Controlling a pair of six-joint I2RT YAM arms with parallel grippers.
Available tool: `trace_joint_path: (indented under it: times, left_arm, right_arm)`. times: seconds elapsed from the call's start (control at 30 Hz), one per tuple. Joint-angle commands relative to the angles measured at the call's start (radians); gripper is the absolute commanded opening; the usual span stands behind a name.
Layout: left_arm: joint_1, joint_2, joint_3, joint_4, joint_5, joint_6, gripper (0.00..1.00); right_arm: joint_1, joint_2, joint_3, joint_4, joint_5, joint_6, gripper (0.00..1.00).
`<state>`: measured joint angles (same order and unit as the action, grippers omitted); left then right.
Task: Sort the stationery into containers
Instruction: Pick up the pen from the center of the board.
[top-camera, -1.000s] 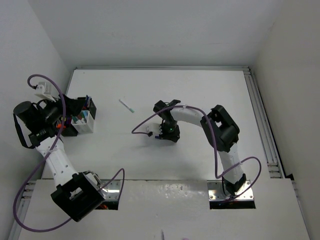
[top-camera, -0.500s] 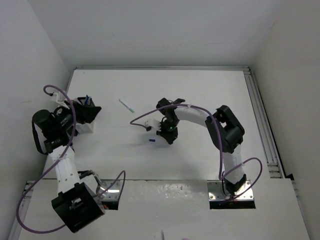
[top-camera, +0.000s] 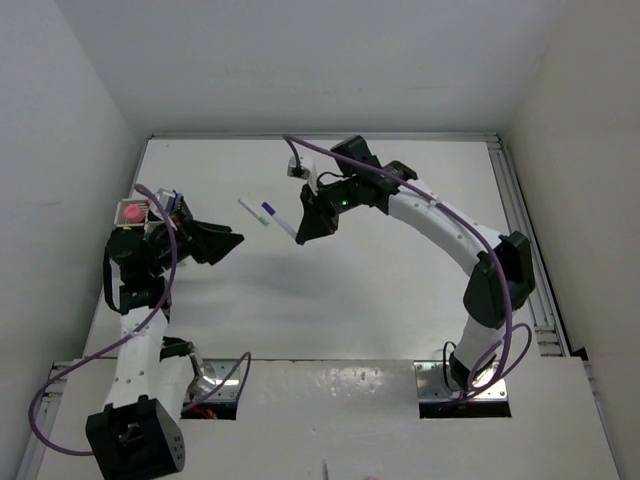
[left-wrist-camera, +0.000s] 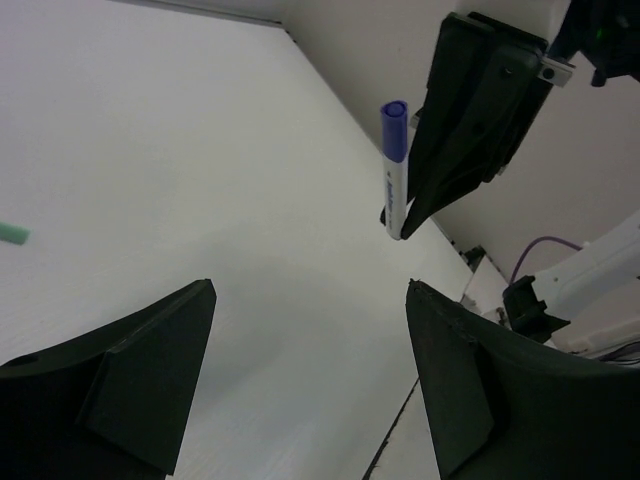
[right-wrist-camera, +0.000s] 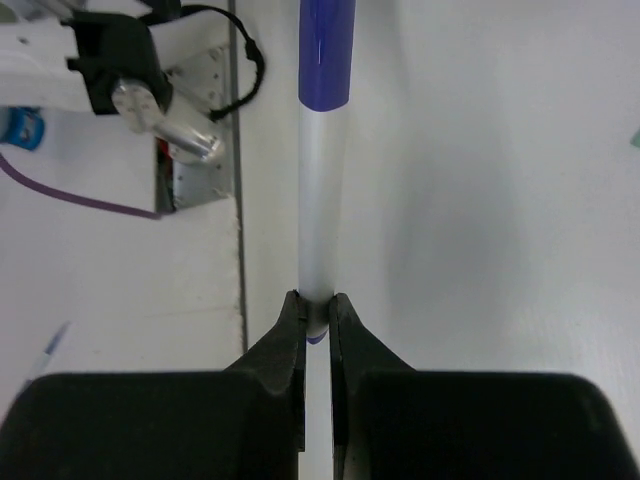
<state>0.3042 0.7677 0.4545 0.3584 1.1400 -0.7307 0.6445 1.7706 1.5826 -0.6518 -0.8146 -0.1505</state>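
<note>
Carry step, by the look of it. Blue-capped pen (top-camera: 280, 222) clamped at tail end in right gripper (top-camera: 302, 228), aloft over far middle of table (top-camera: 400, 300). Left gripper (top-camera: 222, 243) spread wide, empty, near left edge beside white container (top-camera: 125, 222).

Next, probably: left gripper reaches over, takes pen from right gripper.

Green-capped pen (top-camera: 254, 211) flat on table, far-left, uncollected.

Barrel print unreadable.
</note>
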Motion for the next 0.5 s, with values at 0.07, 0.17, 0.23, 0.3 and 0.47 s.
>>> trace_joint_path:
  times: [0.07, 0.17, 0.23, 0.3, 0.47]
  left_arm:
    - [-0.088, -0.01, 0.013, 0.178, -0.085, -0.139, 0.83]
    - [-0.145, 0.013, 0.03, 0.206, -0.109, -0.162, 0.83]
    - [-0.183, 0.025, 0.039, 0.214, -0.141, -0.161, 0.83]
    - [-0.207, 0.041, 0.041, 0.227, -0.17, -0.164, 0.83]
    - [-0.231, 0.09, 0.049, 0.306, -0.221, -0.213, 0.83]
  right_arm:
    - [0.009, -0.008, -0.001, 0.119, -0.098, 0.195, 0.0]
    - [0.018, -0.002, 0.007, 0.123, -0.101, 0.201, 0.0]
    - [0.03, -0.005, 0.008, 0.129, -0.103, 0.203, 0.0]
    - [0.046, -0.007, 0.011, 0.129, -0.104, 0.203, 0.0]
    - [0.072, -0.008, 0.017, 0.119, -0.106, 0.192, 0.0]
